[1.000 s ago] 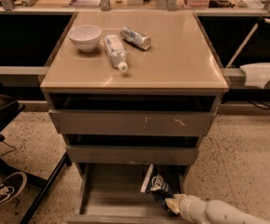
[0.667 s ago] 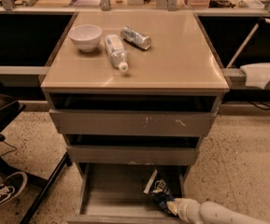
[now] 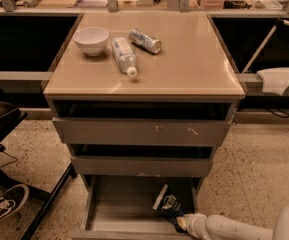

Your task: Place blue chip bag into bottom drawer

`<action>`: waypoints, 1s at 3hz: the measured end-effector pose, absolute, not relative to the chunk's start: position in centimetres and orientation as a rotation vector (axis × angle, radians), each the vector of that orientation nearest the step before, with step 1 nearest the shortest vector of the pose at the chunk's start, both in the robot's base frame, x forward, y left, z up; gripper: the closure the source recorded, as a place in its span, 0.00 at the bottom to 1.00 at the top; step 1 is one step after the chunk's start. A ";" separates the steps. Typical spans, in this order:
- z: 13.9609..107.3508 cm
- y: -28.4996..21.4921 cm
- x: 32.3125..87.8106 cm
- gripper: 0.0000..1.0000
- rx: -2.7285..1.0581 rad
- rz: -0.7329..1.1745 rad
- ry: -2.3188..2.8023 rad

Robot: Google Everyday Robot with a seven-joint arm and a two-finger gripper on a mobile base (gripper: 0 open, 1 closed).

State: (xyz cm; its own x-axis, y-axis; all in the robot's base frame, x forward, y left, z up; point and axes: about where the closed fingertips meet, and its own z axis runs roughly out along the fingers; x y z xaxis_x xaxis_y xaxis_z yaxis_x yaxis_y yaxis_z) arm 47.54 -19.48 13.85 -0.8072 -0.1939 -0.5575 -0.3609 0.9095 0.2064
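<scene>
A speckled floor is seen around a beige table [image 3: 194, 69] with three drawers beneath. Near its back left corner a white bowl [image 3: 91, 39] is set, with a clear plastic bottle [image 3: 123, 55] and a silver can [image 3: 145, 40] laid on their sides beside it. The bottom drawer [image 3: 119, 209] is pulled out; the blue chip bag [image 3: 167, 204] is contained in its right part. The gripper [image 3: 180, 223] is placed at the bag's near end; its grip cannot be told.

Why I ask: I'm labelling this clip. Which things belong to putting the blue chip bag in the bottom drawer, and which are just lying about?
Job: blue chip bag, inside the open bottom drawer at its right; gripper, low at the drawer's front right, by the bag.
Lying about: white bowl, clear plastic bottle, silver can, all on the cabinet top.
</scene>
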 end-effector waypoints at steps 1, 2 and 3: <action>13.8 -19.5 47.5 0.81 -0.398 0.412 2.524; 13.8 -19.5 47.5 0.58 -0.398 0.412 2.524; 13.8 -19.5 47.5 0.34 -0.398 0.412 2.525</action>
State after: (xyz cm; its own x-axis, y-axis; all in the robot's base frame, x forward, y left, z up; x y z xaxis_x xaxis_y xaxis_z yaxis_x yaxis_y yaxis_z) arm 47.54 -19.47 13.84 -0.8073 -0.1939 -0.5575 -0.3610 0.9094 0.2065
